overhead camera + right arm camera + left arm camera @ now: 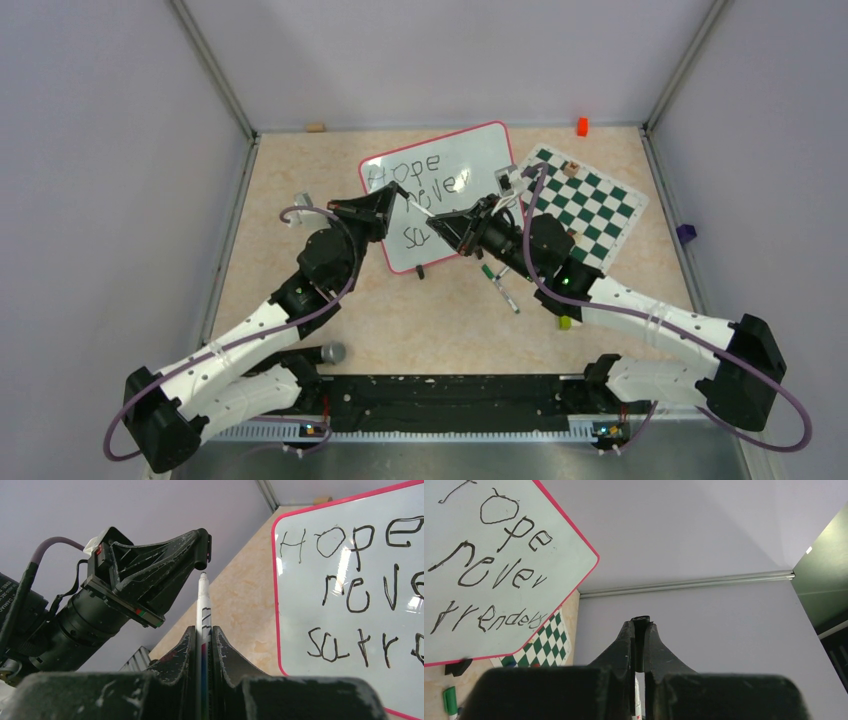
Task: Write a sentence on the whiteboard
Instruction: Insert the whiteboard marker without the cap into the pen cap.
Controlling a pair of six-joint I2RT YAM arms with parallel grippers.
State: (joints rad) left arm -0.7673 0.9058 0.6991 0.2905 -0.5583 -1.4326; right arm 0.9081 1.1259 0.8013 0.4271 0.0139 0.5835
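Observation:
The whiteboard (pixel 470 160) lies at the table's middle back, with a pink rim. The sentence (pixel 425 185) reads "Hope never surrenders" in three dark lines; it also shows in the left wrist view (pixel 489 575) and in part in the right wrist view (pixel 360 595). My right gripper (pixel 202 630) is shut on a white marker (pixel 203 605), tip toward my left gripper. My left gripper (pixel 641 625) is shut on the marker's black cap (pixel 201 557), held just off the marker's tip. Both grippers (pixel 400 192) (pixel 436 218) meet above the board's near left part.
A green-and-white chess mat (pixel 590 205) lies right of the board. A green marker (pixel 497 283) lies near the board's front corner, by a black clip (pixel 421 270). An orange block (pixel 582 126), a wooden block (pixel 316 127), a purple piece (pixel 685 233) and a yellow-green piece (pixel 565 322) lie around.

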